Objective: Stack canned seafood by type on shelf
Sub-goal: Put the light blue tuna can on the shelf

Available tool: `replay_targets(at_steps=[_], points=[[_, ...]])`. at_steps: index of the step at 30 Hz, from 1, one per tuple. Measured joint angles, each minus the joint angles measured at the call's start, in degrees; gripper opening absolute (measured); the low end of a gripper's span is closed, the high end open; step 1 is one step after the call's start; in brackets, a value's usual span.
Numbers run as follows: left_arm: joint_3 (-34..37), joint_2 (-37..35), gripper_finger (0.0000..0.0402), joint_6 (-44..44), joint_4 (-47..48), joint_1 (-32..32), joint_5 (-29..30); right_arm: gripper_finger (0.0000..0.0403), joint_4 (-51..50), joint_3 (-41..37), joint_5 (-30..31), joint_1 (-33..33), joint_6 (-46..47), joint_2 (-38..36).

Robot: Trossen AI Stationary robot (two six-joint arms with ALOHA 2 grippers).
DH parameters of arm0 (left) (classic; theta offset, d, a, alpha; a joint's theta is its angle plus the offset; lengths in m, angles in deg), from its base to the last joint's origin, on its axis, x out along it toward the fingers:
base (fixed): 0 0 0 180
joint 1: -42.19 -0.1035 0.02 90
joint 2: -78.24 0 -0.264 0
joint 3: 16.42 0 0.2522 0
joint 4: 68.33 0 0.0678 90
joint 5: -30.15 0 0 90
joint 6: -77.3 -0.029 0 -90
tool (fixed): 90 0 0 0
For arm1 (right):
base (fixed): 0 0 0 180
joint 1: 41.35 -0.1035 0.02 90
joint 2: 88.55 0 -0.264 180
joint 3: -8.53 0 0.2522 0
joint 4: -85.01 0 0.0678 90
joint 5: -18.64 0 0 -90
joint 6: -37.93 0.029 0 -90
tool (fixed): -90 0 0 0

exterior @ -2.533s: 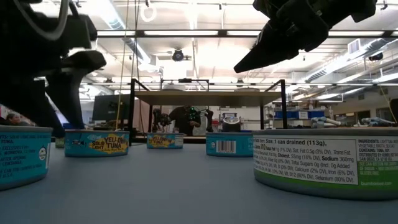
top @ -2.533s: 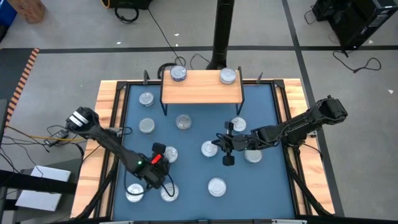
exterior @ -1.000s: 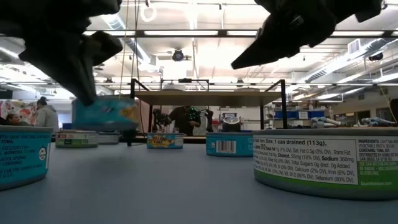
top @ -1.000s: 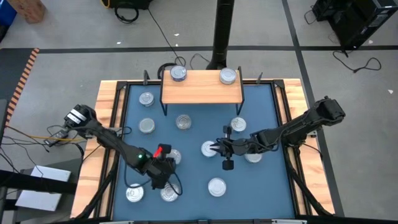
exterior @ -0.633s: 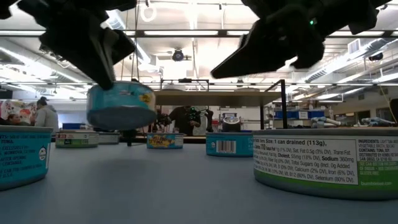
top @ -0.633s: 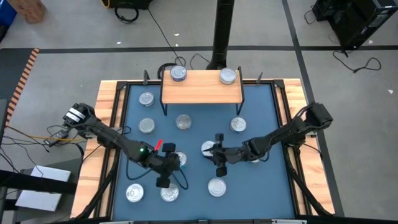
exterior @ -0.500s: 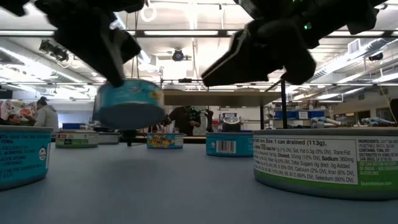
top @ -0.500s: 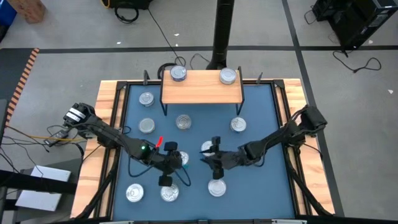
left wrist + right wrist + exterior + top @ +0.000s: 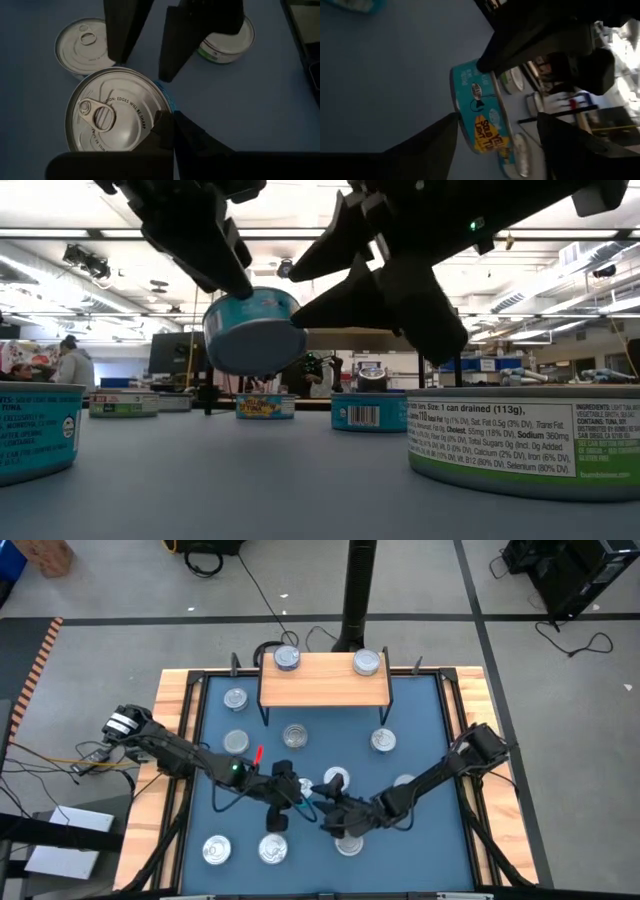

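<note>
Gripping a blue-labelled tin clear of the blue mat, the left gripper held it tilted near the mat's middle, fingers clamped on its rim. Facing it, the right gripper stood with its fingers spread wide on either side of that tin, not visibly touching it. Other tins lay scattered flat on the mat around both arms, a green-labelled one nearest the low camera. Farther back, the light-wood shelf carried two tins, one near its left end, another toward its right.
</note>
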Motion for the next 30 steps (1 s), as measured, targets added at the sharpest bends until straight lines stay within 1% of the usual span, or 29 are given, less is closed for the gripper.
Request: replay_targets(at_steps=[2,4,15,20,25,30], points=[[0.0,0.0,0.0,0.21,-0.08,-0.38,-0.03,0.0281,-0.11,0.19,1.83,-0.31,-1.73,0.1],[0.0,0.0,0.0,0.6,-0.54,-0.71,-0.11,0.0279,0.01,0.26,2.38,-0.33,-2.16,0.1],[0.0,-0.02,0.0,0.63,-4.76,-2.15,-3.0,0.0252,-3.26,0.26,1.89,-0.24,-3.37,0.08],[0.0,-0.04,0.0,0.47,-5.53,-2.99,-3.97,0.0247,-3.32,0.26,1.74,-0.27,-3.35,0.07],[0.0,-0.04,0.0,-0.46,-5.57,-3.43,-4.36,0.0246,-3.31,0.26,1.68,-0.31,0.08,0.07],[0.0,-0.04,0.0,-0.95,-6.0,-3.43,-4.54,0.0232,-3.3,0.26,1.55,-0.31,0.31,0.07]])
